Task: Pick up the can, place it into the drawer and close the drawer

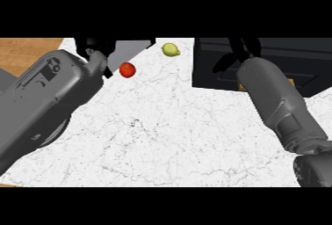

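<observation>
Seemingly, neither the left robot hand (97, 47) nor the right robot hand (235, 55) showed its grasp clearly above the drawer (214, 72), so lowering slowly seemed wise.

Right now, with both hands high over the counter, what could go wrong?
The can is not visible, so its place cannot be confirmed. The right hand hangs over the open dark drawer; whether it holds anything cannot be told. The left hand is close to the red fruit and might knock it.
</observation>
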Motion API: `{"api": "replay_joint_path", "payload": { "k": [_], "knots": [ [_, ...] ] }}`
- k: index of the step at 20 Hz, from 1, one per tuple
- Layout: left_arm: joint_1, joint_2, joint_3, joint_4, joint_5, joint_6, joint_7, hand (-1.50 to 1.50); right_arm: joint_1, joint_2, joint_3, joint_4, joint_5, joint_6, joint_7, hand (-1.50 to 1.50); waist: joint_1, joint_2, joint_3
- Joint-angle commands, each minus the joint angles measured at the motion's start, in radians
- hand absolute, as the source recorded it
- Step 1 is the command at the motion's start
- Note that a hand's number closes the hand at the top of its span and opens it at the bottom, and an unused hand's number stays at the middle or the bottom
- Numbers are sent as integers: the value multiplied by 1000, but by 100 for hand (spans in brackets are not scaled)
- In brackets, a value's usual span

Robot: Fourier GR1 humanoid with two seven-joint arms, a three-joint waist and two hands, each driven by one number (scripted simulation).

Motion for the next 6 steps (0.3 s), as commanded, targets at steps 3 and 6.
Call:
{"api": "replay_joint_path", "payload": {
  "k": [3,6],
  "knots": [
    [24,20,-5,-35,-6,-1,22,-150,-66,12,-184,-28,-200,92,-63,-150,5,-17,-7],
    [55,25,14,-63,-4,-1,8,-150,-74,-15,-212,-27,-227,116,-88,-150,7,-14,-9]
  ]
}}
